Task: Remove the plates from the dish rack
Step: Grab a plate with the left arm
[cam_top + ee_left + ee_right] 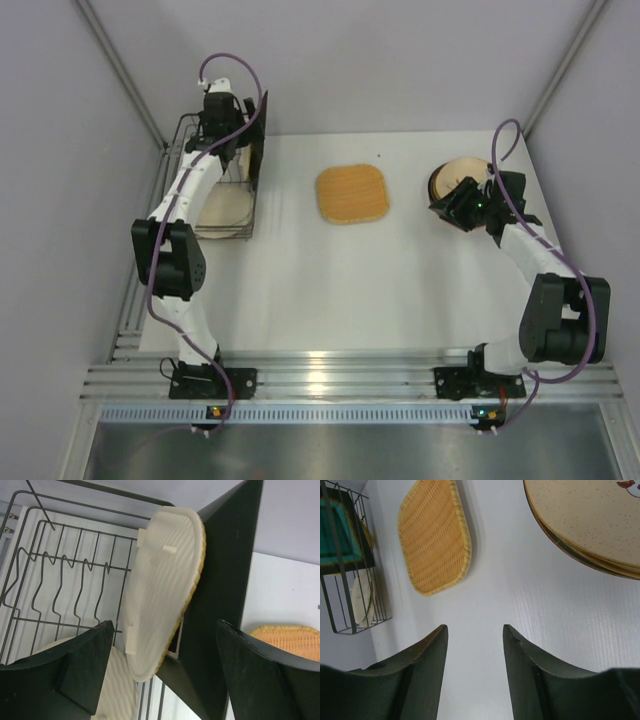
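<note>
The dark wire dish rack (190, 180) stands at the far left. My left gripper (226, 128) is open above its right end. In the left wrist view its fingers (75, 670) straddle an upright pale-backed woven plate (165, 580) and a dark square plate (225, 605) leaning beside it, touching neither. Another pale ribbed plate (117, 690) lies low in the rack (60, 580). A tan woven plate (352, 193) lies flat mid-table. A stack of round cream plates (452, 175) sits at the right. My right gripper (462, 205) is open and empty next to that stack, over bare table (475, 630).
The right wrist view shows the woven plate (435, 535), the cream stack (590, 520) and the rack (345, 595) with the teal square plate (335, 535). Grey walls close in the table on both sides and at the back. An aluminium rail (330, 375) runs along the near edge.
</note>
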Controlling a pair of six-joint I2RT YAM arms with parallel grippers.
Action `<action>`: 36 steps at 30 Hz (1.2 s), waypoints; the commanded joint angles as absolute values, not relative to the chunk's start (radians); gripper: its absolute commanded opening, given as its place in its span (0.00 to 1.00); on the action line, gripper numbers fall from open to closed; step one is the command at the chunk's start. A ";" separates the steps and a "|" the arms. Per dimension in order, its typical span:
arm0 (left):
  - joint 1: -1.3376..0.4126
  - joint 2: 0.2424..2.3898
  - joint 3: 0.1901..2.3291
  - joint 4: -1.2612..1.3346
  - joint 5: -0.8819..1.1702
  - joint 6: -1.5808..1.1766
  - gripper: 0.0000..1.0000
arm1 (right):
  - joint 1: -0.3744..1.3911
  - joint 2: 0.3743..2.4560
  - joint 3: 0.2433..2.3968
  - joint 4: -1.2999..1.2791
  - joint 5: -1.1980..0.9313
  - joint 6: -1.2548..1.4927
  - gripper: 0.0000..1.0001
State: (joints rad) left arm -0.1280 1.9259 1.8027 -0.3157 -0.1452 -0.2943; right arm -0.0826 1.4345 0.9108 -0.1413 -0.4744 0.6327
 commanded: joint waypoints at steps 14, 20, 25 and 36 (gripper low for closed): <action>-0.126 2.101 1.973 -0.373 -0.278 -0.158 0.64 | -0.078 1.450 0.969 -0.106 -0.491 0.634 0.48; -0.127 2.128 1.987 -0.382 -0.276 -0.149 0.42 | -0.078 1.450 0.973 -0.107 -0.491 0.635 0.48; -0.129 2.126 1.985 -0.383 -0.264 -0.146 0.38 | -0.078 1.453 0.974 -0.106 -0.491 0.637 0.48; -0.164 2.028 1.999 -0.382 -0.391 -0.111 0.00 | -0.075 1.460 0.971 -0.095 -0.492 0.643 0.47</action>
